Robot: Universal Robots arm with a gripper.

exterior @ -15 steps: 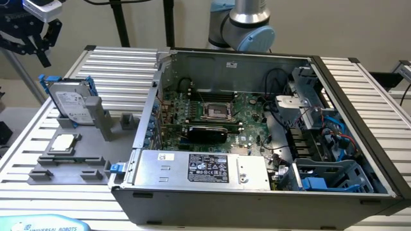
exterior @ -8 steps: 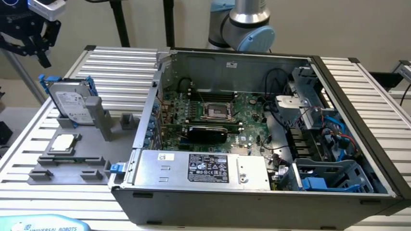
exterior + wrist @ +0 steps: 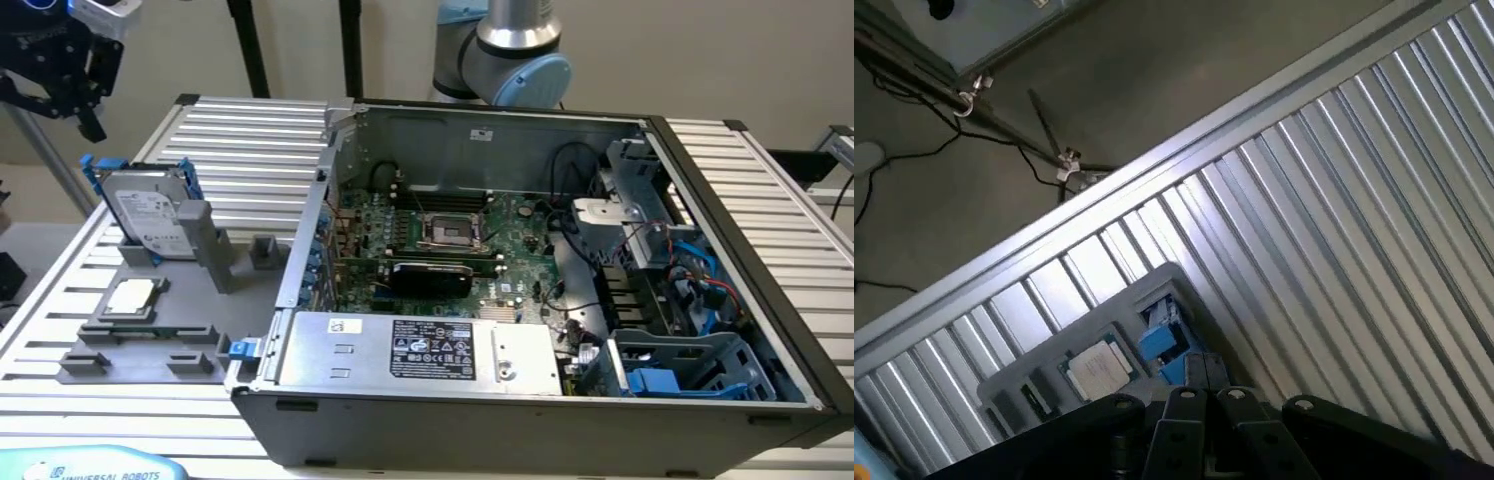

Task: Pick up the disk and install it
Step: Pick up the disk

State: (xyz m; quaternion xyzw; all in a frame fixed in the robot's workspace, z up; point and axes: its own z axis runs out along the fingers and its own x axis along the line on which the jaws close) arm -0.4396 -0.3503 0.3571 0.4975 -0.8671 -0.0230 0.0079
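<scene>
- The gripper (image 3: 88, 118) hung high over the exterior view's left end of the slatted table (image 3: 254, 140), touching nothing.
- Its jaws were pressed fully together with nothing held between them; in the wrist view the gripper (image 3: 1199, 395) showed its black fingers meeting.
- The disk (image 3: 144, 212) stood on edge in a grey holder (image 3: 200, 235), below the gripper and well apart from it, to the exterior view's left of the computer case (image 3: 534, 420).
- Its bright blue carrier framed the silver-grey body, and the labelled face was turned toward the exterior camera.
- In the wrist view the disk (image 3: 1159, 340) appeared from above as a blue strip, just past the fingertips.
- The holder rose from a grey fixture plate (image 3: 94, 355) lying on the table.
- A CPU chip (image 3: 130, 297) lay flat on that plate, near the disk and closer to the exterior camera.
- The case lay open, showing the motherboard (image 3: 454, 235), a power supply (image 3: 427, 350) with a black label along the near edge, and a blue-grey drive cage (image 3: 694, 365) at the exterior view's right.
- The arm's base (image 3: 514, 50) stood behind the case.
</scene>
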